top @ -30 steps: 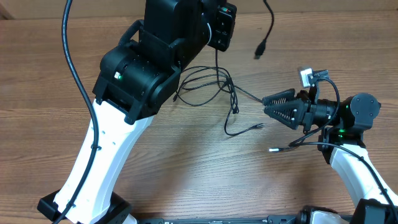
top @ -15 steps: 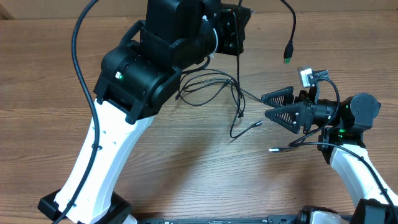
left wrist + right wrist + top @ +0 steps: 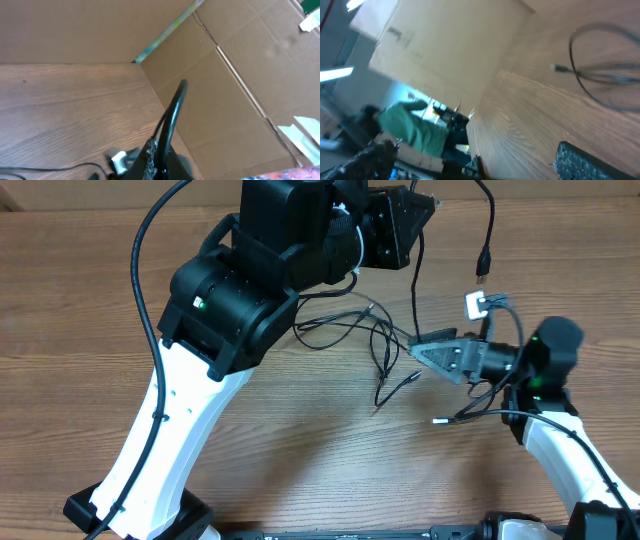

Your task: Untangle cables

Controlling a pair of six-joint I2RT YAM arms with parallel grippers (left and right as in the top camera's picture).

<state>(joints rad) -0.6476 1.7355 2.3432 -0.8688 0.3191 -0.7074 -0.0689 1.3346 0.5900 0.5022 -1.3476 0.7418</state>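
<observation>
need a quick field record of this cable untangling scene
surface: wooden table
cables: thin black, looped in a tangle mid-table
left gripper: high above the tangle, shut on held cable
held cable: hangs down toward the tangle
right gripper: low beside the tangle, nothing seen held, jaws open
loose end: silver-tipped plug on the table by the right arm
</observation>
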